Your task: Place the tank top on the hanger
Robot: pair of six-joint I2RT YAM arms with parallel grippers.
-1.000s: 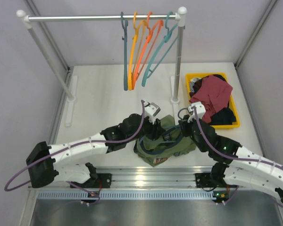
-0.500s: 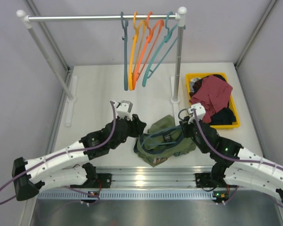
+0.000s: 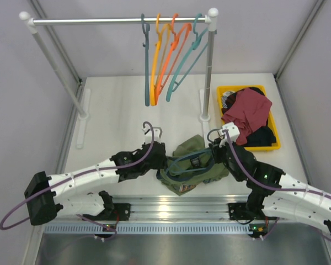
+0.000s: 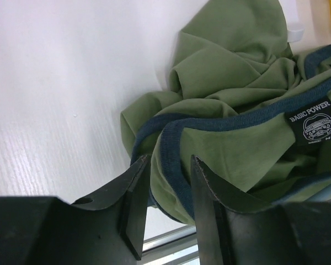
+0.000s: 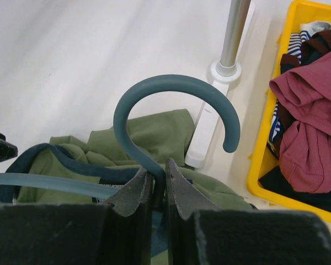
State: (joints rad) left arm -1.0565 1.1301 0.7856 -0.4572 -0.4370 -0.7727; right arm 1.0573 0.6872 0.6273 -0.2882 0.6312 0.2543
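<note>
The olive-green tank top (image 3: 194, 148) lies crumpled on the table near the front edge. The slate-teal hanger (image 3: 183, 159) lies across it, partly inside the cloth. My right gripper (image 3: 214, 151) is shut on the hanger's neck just below the curved hook (image 5: 154, 88); its fingers (image 5: 157, 172) pinch the stem. My left gripper (image 3: 161, 160) is low at the top's left edge. In the left wrist view its jaws (image 4: 168, 164) stand open, with the dark teal trim (image 4: 176, 143) of the tank top (image 4: 237, 72) lying between them.
A clothes rack (image 3: 121, 21) stands at the back with several teal and orange hangers (image 3: 165, 55). Its right post (image 3: 208, 72) and foot (image 5: 207, 132) are close behind the top. A yellow bin (image 3: 240, 88) with a maroon garment (image 3: 248, 109) sits at the right.
My left gripper left the top, swung out to the left, then came back low to the top's left edge. My right gripper has kept its hold on the hanger.
</note>
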